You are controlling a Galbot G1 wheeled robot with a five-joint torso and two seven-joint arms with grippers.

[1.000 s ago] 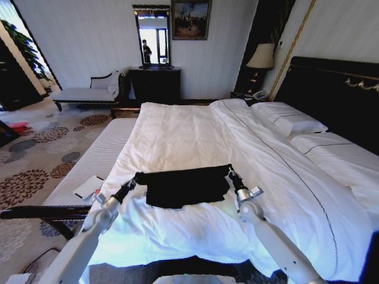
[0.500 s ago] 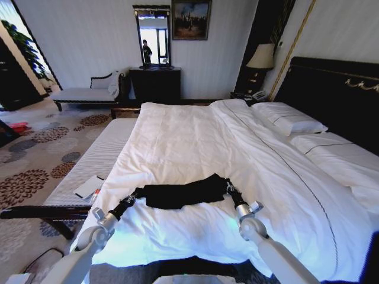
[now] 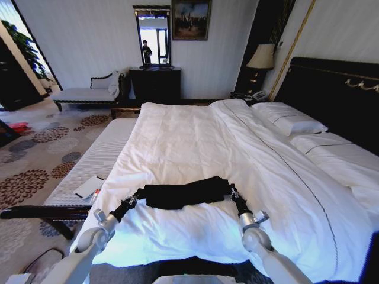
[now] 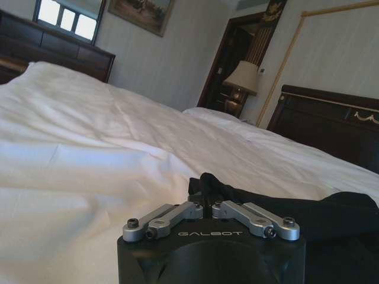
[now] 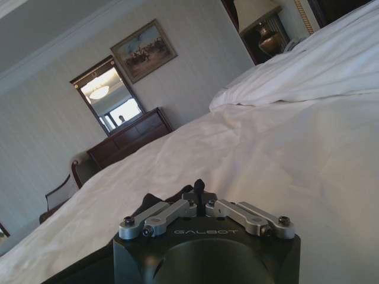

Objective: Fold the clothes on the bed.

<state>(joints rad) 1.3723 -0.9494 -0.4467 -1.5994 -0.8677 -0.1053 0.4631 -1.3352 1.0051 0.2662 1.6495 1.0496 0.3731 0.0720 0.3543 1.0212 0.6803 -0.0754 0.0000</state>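
The black T-shirt [image 3: 185, 193] lies as a low, narrow band across the white duvet of the bed [image 3: 195, 142], near my side. My left gripper [image 3: 140, 194] is shut on the shirt's left end and my right gripper [image 3: 231, 190] is shut on its right end. From the left wrist, black cloth [image 4: 278, 204] bunches in front of the closed left gripper [image 4: 207, 190]. From the right wrist, a tuft of the cloth [image 5: 172, 196] pokes up past the closed right gripper [image 5: 198, 188].
A striped bench [image 3: 89, 165] with a small booklet [image 3: 89, 187] runs along the bed's left side. Pillows [image 3: 290, 123] and a dark headboard [image 3: 331, 94] are on the right. A dresser [image 3: 155, 84] and chaise [image 3: 89, 92] stand by the far wall.
Both grippers drew the shirt's far edge back toward me and lowered it. The spread black panel collapsed into a thin folded band.
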